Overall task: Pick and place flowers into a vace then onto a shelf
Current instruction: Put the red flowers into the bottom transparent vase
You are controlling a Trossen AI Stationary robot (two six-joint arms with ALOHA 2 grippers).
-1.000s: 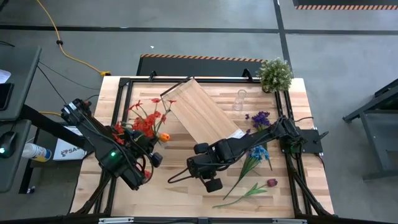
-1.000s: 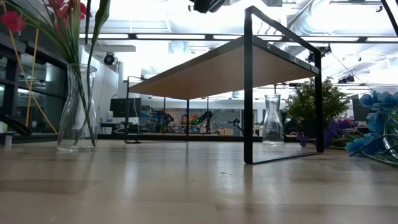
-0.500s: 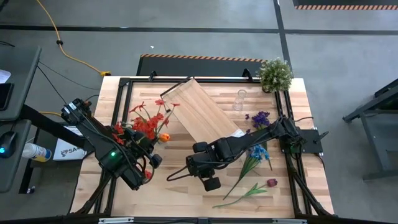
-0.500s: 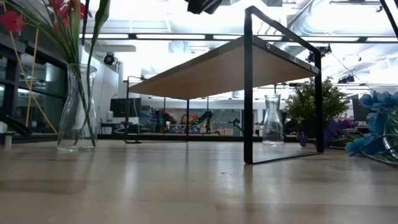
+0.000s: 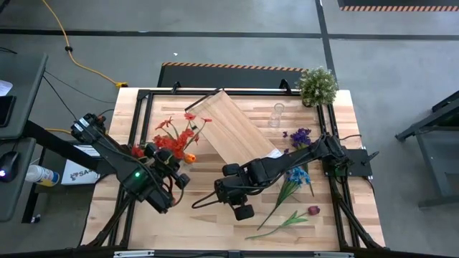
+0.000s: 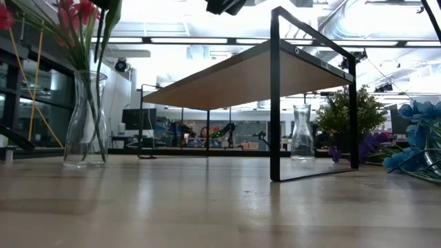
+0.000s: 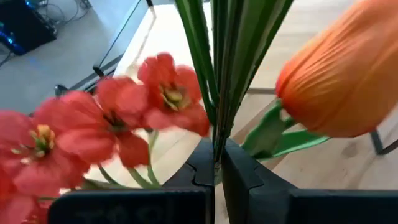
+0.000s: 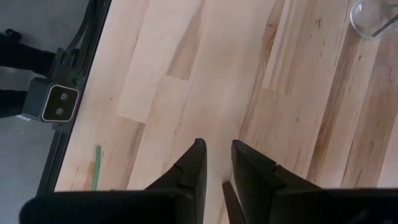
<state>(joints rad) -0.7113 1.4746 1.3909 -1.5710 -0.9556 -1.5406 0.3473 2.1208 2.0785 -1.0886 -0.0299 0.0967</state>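
A bunch of red and orange flowers [image 5: 174, 140] stands with its green stems in a clear glass vase [image 6: 85, 120] at the table's left. My left gripper [image 7: 217, 163] is shut on those stems, above the vase's mouth. In the high view the blooms hide the vase. The shelf [image 5: 233, 129], a light-wood board on a black frame [image 6: 275, 96], stands mid-table. My right gripper [image 8: 216, 163] hovers over bare tabletop near the front, fingers slightly apart, with nothing between them. Blue [image 5: 297, 176], purple [image 5: 300, 135] and dark red [image 5: 313, 210] flowers lie on the table at the right. My left gripper pinches several green stems [image 7: 217, 134] of the bunch between its two fingers, below the blooms. The fingers slant down from the table's near left and lie across the stems. The stems run on down into the vase [image 6: 85, 120], which stands on the table.
A second, empty glass vase [image 5: 276, 115] stands behind the shelf's right end. A bushy pale-green potted plant [image 5: 317, 84] fills the far right corner. A short green stem piece [image 8: 96, 165] lies near the table's edge. Bare wood stretches along the front middle.
My left gripper has rolled with the stems in its hold. The blooms have swung about, spreading toward the shelf, and the vase has stayed where it was. My right arm has kept still.
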